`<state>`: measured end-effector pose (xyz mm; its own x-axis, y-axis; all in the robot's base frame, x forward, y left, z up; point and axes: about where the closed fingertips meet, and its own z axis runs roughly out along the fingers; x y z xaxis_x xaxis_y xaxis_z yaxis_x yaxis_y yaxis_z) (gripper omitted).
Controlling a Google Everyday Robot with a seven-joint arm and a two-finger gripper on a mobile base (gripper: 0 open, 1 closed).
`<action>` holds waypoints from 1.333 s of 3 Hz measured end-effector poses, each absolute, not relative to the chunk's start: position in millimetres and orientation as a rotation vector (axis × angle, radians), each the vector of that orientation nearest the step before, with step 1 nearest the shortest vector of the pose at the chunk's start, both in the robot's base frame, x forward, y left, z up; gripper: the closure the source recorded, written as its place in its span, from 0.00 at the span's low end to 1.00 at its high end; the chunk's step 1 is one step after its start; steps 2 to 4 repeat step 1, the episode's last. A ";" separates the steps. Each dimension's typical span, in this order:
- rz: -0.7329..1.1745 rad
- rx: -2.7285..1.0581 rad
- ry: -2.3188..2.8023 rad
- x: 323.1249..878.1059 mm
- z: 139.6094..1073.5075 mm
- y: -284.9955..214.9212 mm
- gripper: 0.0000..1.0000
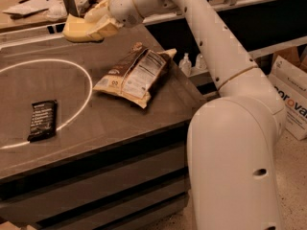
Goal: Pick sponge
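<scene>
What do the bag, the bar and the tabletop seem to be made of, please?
The bag: probably plastic film, glossy, crinkled and catching light. The bar: seemingly a dark plastic or foil wrapper, flat, with printed text. The tabletop: matte and dark, perhaps laminate or stone. The gripper hangs over the tabletop's far side, behind the bag.

Dark grey-brown tabletop [96,128], flat, with a white circle [90,87] drawn on its left part. Brown snack bag [136,75] lies flat, label side up, just right of the circle and outside it. Black wrapped bar [42,120] lies flat inside the circle near its lower edge, well apart from the bag. Hand [76,31] hangs above the tabletop's far side, up-left of the bag.
</scene>
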<state>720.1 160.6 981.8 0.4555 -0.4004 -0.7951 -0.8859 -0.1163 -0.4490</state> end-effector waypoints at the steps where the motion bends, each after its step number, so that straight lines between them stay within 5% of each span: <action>1: 0.613 -1.715 1.114 720.1 981.7 160.8 1.00; 4: 0.613 -1.715 1.114 720.1 981.7 160.8 1.00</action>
